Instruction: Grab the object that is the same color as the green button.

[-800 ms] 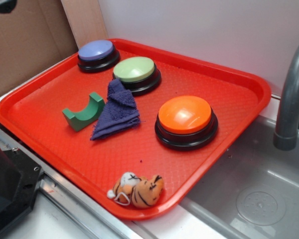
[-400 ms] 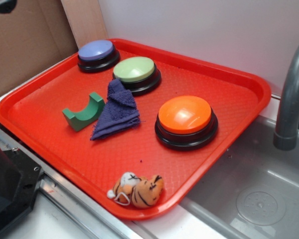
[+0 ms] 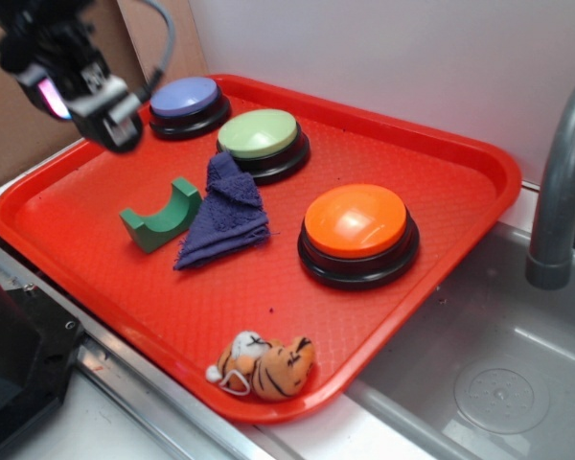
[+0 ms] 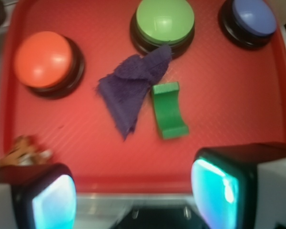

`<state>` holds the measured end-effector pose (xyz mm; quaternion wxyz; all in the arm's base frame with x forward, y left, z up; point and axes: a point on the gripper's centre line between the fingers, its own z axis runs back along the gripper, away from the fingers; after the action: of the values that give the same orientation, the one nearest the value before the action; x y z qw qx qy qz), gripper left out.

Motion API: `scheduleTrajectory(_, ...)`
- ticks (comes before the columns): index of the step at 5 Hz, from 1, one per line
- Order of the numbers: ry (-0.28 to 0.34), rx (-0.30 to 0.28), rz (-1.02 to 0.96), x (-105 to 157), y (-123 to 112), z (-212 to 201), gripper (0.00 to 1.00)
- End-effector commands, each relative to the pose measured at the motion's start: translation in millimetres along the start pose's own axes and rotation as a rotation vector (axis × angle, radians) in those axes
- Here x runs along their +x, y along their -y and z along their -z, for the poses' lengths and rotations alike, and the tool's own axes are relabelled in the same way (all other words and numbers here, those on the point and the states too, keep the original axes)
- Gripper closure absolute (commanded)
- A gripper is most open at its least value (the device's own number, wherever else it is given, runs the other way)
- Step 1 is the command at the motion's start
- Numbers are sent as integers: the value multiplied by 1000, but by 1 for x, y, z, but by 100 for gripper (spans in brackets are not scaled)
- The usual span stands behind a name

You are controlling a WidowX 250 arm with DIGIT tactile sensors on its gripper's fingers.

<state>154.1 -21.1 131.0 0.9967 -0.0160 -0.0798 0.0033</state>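
The object, a small dark green block with a U-shaped notch (image 3: 160, 217) (image 4: 168, 110), lies on the red tray (image 3: 441, 172) (image 4: 229, 105), just left of a purple-blue cloth (image 3: 225, 213) (image 4: 132, 89). The pale green button (image 3: 260, 136) (image 4: 164, 23) sits behind the cloth, which touches its base. My gripper (image 3: 96, 101) (image 4: 133, 195) hangs above the tray's left rear edge, left of and above the block. It is open, and nothing is between its fingers. In the wrist view the block lies ahead of the gap, a little to the right.
A blue-purple button (image 3: 187, 102) (image 4: 251, 19) stands at the tray's back left, an orange button (image 3: 357, 230) (image 4: 44, 61) to the right. A small tiger plush (image 3: 264, 363) (image 4: 19, 150) lies near the front edge. A sink (image 3: 498, 364) and faucet (image 3: 561, 182) are at right, cardboard (image 3: 38, 144) at left.
My gripper has come into the exterior view from the upper left and now hangs over the tray's left rear edge. Nothing on the tray has moved.
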Motion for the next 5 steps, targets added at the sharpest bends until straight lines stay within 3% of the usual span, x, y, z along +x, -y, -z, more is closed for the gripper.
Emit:
scheduleTrajectory(1, 54, 38, 24, 21, -18, 66, 0)
scheduleTrajectory(3, 61, 71, 37, 7, -56, 91, 0)
scheduleTrajectory(5, 11, 27, 88, 15, -54, 121, 0)
